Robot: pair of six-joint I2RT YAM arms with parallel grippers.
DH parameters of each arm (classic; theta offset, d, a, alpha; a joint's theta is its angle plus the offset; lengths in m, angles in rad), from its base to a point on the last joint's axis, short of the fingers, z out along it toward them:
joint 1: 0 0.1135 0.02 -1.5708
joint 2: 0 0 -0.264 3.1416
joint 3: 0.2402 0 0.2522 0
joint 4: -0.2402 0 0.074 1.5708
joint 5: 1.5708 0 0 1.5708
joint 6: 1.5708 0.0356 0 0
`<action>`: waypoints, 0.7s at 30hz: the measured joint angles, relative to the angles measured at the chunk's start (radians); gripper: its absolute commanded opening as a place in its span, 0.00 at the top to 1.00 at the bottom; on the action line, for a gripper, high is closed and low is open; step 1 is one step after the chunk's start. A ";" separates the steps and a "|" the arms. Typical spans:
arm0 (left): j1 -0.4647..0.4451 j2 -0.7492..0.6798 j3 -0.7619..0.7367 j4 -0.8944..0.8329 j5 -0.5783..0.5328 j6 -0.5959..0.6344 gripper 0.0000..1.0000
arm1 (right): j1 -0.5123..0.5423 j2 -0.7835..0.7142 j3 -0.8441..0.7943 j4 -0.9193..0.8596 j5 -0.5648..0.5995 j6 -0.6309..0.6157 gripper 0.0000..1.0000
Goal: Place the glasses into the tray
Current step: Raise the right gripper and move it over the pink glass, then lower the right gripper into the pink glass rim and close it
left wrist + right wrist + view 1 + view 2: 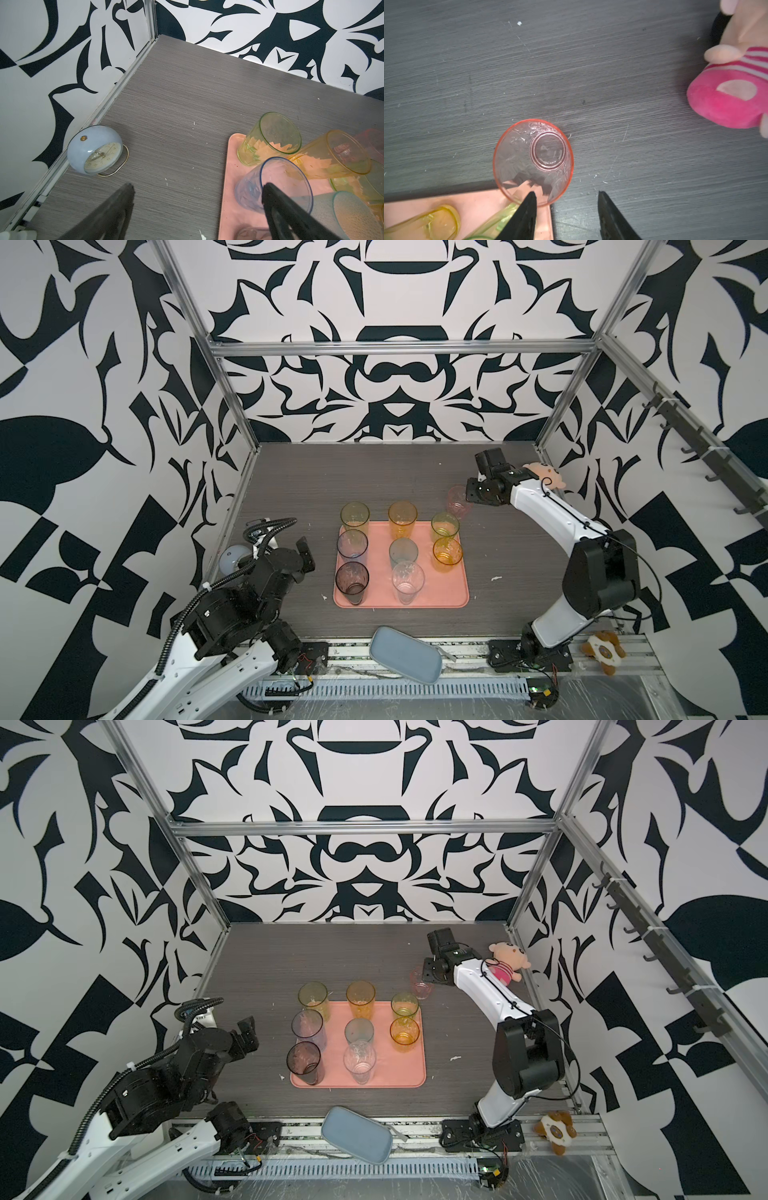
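In the right wrist view the pink glass [533, 162] is standing upright on the table [591, 62], in the lower middle of the frame, just past a corner of the tray [477, 201] (its rim is overlapping that corner in the picture, but whether they are touching I cannot tell). The right fingers [527, 214] are hovering over it, partly open and gripping nothing. One tip is covering the lower edge of the glass rim and the other is pointing at bare table to the right, so the glass is not sitting between them. A plush doll [726, 99] is lying at the right edge of the frame, well apart.

In both top views the pink glass [459, 499] [422, 982] is standing outside the tray, just above its upper right corner, while the eight other glasses [403, 551] are standing inside it.

In the left wrist view the left fingers [276, 201] are spreading wide with nothing between them. The blue glass [249, 191] is showing behind one tip at the lower right.
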 measured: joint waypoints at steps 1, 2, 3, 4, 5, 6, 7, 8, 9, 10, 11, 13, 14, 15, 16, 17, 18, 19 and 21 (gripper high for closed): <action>0.000 0.000 0.000 0.000 0.000 0.000 0.00 | -0.005 0.010 0.004 0.001 -0.004 0.003 0.49; 0.000 0.000 0.000 0.000 0.000 0.000 0.01 | -0.008 0.019 0.009 0.002 -0.008 0.005 0.49; 0.000 0.000 0.000 0.000 0.000 0.000 0.01 | -0.012 0.029 0.014 0.003 -0.013 0.008 0.49; 0.000 0.000 0.000 0.000 0.000 0.000 0.01 | -0.015 0.037 0.018 0.003 -0.015 0.008 0.49; 0.000 0.000 0.000 0.000 0.000 0.000 0.01 | -0.018 0.045 0.021 0.004 -0.018 0.010 0.49; 0.000 0.000 0.000 0.000 0.000 0.000 0.01 | -0.021 0.054 0.024 0.006 -0.021 0.011 0.50; 0.000 0.000 0.000 0.000 0.000 0.000 0.01 | -0.023 0.062 0.026 0.008 -0.024 0.012 0.50; 0.000 0.000 0.000 0.000 0.000 0.000 0.01 | -0.024 0.069 0.026 0.010 -0.027 0.013 0.50; 0.000 0.000 0.000 0.000 0.000 0.000 0.01 | -0.026 0.076 0.026 0.010 -0.029 0.015 0.51; 0.000 0.000 0.000 0.000 0.000 0.000 0.00 | -0.029 0.082 0.026 0.010 -0.032 0.016 0.51; 0.000 0.000 0.000 0.000 0.000 0.000 0.01 | -0.029 0.088 0.026 0.010 -0.034 0.017 0.51; 0.000 -0.001 0.000 0.000 0.000 0.000 0.01 | -0.031 0.098 0.026 0.011 -0.039 0.019 0.52; 0.000 -0.001 0.000 0.000 0.000 0.000 0.01 | -0.032 0.103 0.026 0.013 -0.040 0.020 0.52; 0.000 -0.001 0.000 0.000 0.000 0.000 0.00 | -0.032 0.107 0.026 0.014 -0.042 0.022 0.53; 0.000 -0.001 0.000 0.000 0.000 0.000 0.01 | -0.034 0.112 0.026 0.015 -0.043 0.023 0.53; 0.000 -0.001 0.000 0.000 0.000 0.000 0.01 | -0.035 0.117 0.027 0.017 -0.046 0.026 0.54; 0.000 -0.001 0.000 0.000 0.000 0.000 0.01 | -0.035 0.121 0.028 0.017 -0.047 0.027 0.55; 0.000 -0.001 0.000 0.000 0.000 0.000 0.01 | -0.035 0.127 0.028 0.018 -0.048 0.029 0.55; 0.000 -0.002 0.000 0.000 0.000 0.000 0.00 | -0.036 0.137 0.031 0.017 -0.051 0.031 0.56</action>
